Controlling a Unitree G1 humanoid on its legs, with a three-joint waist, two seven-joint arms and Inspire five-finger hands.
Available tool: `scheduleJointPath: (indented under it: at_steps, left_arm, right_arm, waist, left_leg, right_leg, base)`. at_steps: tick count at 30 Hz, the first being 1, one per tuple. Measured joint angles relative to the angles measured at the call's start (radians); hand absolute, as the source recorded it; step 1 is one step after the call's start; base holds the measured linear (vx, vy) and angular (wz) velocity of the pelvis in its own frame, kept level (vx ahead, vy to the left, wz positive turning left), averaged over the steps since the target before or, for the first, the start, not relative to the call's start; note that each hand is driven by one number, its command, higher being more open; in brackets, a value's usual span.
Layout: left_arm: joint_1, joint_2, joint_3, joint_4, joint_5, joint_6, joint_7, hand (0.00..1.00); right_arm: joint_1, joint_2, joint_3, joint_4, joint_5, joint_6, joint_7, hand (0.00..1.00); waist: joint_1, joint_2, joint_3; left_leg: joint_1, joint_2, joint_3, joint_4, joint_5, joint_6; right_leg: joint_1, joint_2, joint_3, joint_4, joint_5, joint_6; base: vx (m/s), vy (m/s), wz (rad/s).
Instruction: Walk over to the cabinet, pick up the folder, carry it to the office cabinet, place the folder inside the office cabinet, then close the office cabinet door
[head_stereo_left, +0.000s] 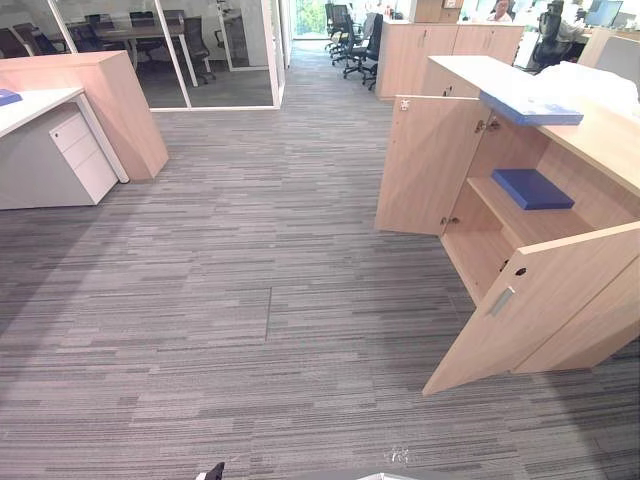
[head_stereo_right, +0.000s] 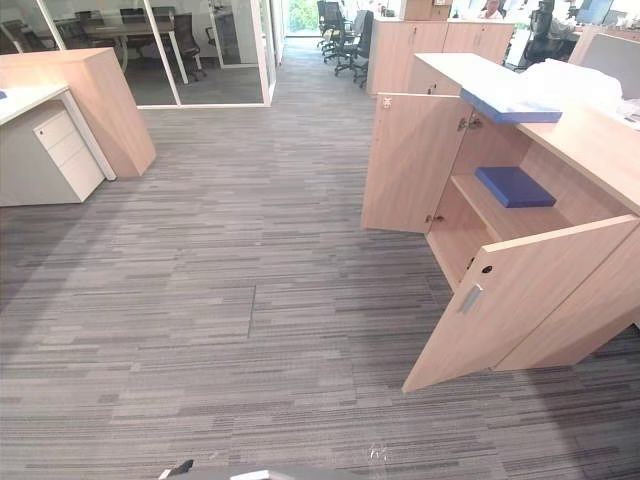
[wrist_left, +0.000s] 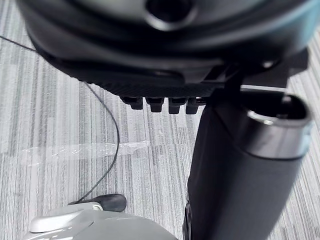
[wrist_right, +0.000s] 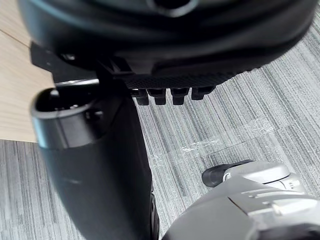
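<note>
Folder (head_stereo_left: 532, 188) on cabinet (head_stereo_left: 430, 165) shelf, well apart from left hand (wrist_left: 240, 170), right hand (wrist_right: 95, 175)

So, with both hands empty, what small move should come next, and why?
Probably a step forward and right, toward the office cabinet. A blue folder already lies on its shelf, its far door and near door stand open, and the left hand and right hand hang open above the carpet, seemingly too far away to push the near door shut.
</note>
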Motion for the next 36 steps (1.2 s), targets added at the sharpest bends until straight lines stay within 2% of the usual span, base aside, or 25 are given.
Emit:
scheduleJointPath:
  at_steps: [7, 8, 15, 21, 25, 27, 36]
  left_arm:
    - [-0.001, 0.001, 0.0, 0.01, -0.037, -0.003, -0.033, 1.0]
    - [-0.002, 0.001, 0.0, 0.01, -0.037, -0.003, -0.038, 1.0]
    - [-0.004, 0.0, -0.001, 0.009, -0.031, -0.008, -0.036, 1.0]
    - [-0.003, -0.005, -0.002, 0.006, -0.018, -0.008, 0.004, 1.0]
    - [-0.001, -0.009, -0.002, 0.005, 0.001, -0.008, 0.055, 1.0]
    - [0.0, -0.01, -0.006, 0.005, 0.009, -0.008, 0.087, 1.0]
    - [-0.001, -0.01, -0.007, 0.004, 0.008, -0.008, 0.1, 1.0]
  right_arm:
    - [-0.005, 0.001, -0.034, 0.002, -0.002, 0.001, 0.022, 1.0]
    - [-0.006, 0.0, -0.035, 0.002, -0.002, 0.001, 0.024, 1.0]
    - [-0.009, 0.0, -0.038, 0.002, 0.01, 0.001, 0.025, 1.0]
    - [-0.003, 0.016, -0.114, 0.018, 0.166, -0.003, -0.001, 1.0]
    - [-0.002, 0.019, -0.113, 0.017, 0.159, -0.012, -0.03, 1.0]
    - [-0.002, 0.023, -0.113, 0.017, 0.146, -0.014, -0.073, 1.0]
    - [-0.004, 0.024, -0.115, 0.016, 0.08, -0.01, -0.08, 1.0]
  waist:
    - [-0.001, 0.004, 0.007]
    - [-0.001, 0.005, 0.008]
    - [-0.002, 0.008, 0.019]
    - [-0.003, 0.009, 0.019]
    - [-0.003, 0.009, 0.019]
    - [-0.003, 0.006, 0.021]
    - [-0.003, 0.003, 0.029]
  left_leg:
    - [0.01, 0.002, 0.002, -0.018, 0.002, -0.003]
    - [0.012, 0.003, 0.002, -0.019, 0.002, -0.004]
    - [0.026, 0.003, 0.005, -0.02, -0.001, -0.008]
    - [0.024, 0.005, 0.008, -0.02, -0.001, -0.009]
    - [0.023, 0.007, 0.013, -0.02, -0.003, -0.011]
    - [0.022, 0.012, 0.017, -0.02, -0.005, -0.014]
    - [0.017, 0.019, 0.016, -0.016, -0.008, -0.019]
  right_leg:
    - [0.008, 0.003, -0.002, -0.013, -0.001, 0.004]
    - [0.008, 0.003, -0.002, -0.013, -0.002, 0.012]
    - [0.022, 0.002, -0.001, -0.014, -0.004, 0.023]
    - [0.02, 0.004, 0.0, -0.015, -0.004, 0.022]
    - [0.017, 0.007, 0.007, -0.015, -0.003, 0.021]
    - [0.013, 0.012, 0.013, -0.015, -0.002, 0.02]
    - [0.012, 0.018, 0.011, -0.018, -0.002, 0.02]
  base:
    - [0.0, -0.025, 0.0]
    - [0.0, 0.0, 0.0]
    - [0.0, -0.004, 0.0]
    - [0.0, -0.005, 0.0]
    - [-0.01, -0.031, -0.05]
    - [-0.01, -0.045, -0.08]
    - [0.0, -0.004, 0.0]
